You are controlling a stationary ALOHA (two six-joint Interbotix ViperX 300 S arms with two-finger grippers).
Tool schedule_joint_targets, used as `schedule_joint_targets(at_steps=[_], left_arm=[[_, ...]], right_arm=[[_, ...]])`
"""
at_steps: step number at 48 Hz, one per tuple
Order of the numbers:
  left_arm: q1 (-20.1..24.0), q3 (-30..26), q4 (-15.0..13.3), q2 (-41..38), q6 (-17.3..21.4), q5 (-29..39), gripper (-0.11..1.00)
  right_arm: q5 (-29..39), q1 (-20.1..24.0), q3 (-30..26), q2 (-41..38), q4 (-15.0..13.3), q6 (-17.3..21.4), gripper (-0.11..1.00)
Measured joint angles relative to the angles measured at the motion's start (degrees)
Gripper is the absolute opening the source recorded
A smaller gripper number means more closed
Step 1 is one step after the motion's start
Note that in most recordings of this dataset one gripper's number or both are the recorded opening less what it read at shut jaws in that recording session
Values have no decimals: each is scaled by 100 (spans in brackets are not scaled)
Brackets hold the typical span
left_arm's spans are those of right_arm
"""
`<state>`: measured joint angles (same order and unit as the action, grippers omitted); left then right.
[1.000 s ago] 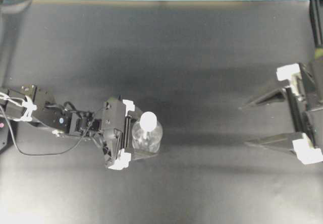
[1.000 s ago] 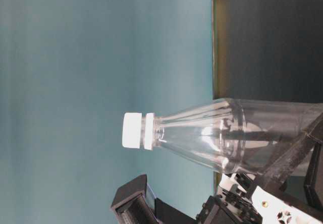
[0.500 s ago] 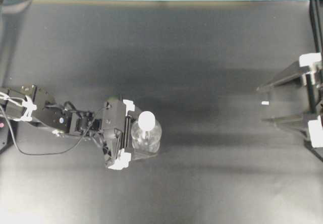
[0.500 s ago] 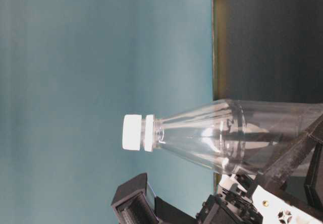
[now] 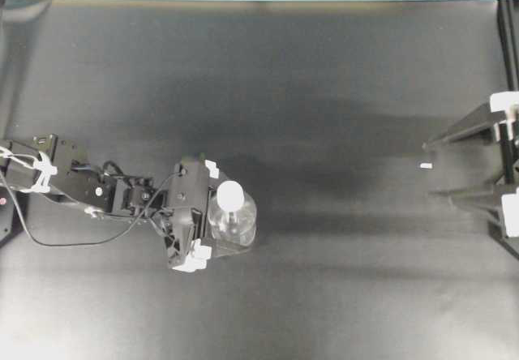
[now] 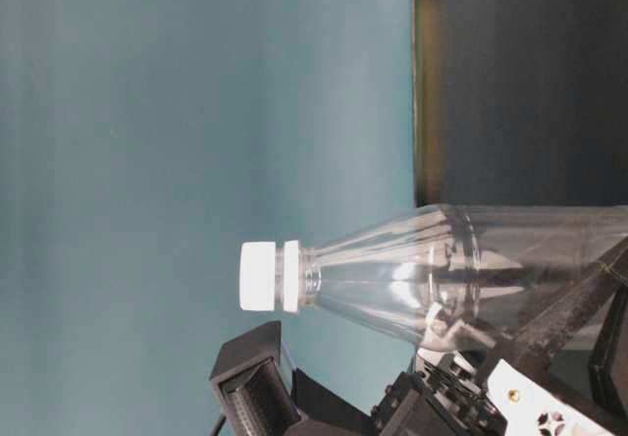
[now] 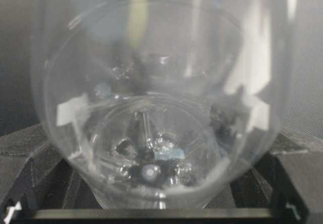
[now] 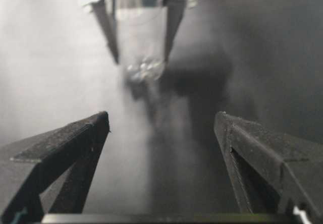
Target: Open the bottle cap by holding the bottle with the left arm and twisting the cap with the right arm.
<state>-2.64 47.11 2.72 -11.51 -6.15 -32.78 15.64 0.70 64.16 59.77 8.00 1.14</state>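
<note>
At left, left gripper (image 5: 217,216): fingers wide around bottle (image 5: 234,222), clamping its body.
Bottle cap (image 5: 230,193): on, uncovered.
Middle: bare black table (image 5: 340,92), white fleck (image 5: 426,166).
Right edge, right gripper (image 5: 442,168): spread wide, holding nothing.

bottle (image 5: 233,221) between left claw (image 5: 212,212) fingers

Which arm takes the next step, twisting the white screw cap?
Right. The left gripper sits around the clear plastic bottle, so it's taken. The right gripper is open and free, though far off at the table edge; the white screw cap is exposed.
</note>
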Motion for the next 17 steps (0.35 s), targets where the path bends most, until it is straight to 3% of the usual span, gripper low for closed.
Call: schedule_joint_targets(at_steps=[17], left_arm=[[0,0,0,0,0,-9,92]], right_arm=[[-53,-9,237,185,0,-18,81]])
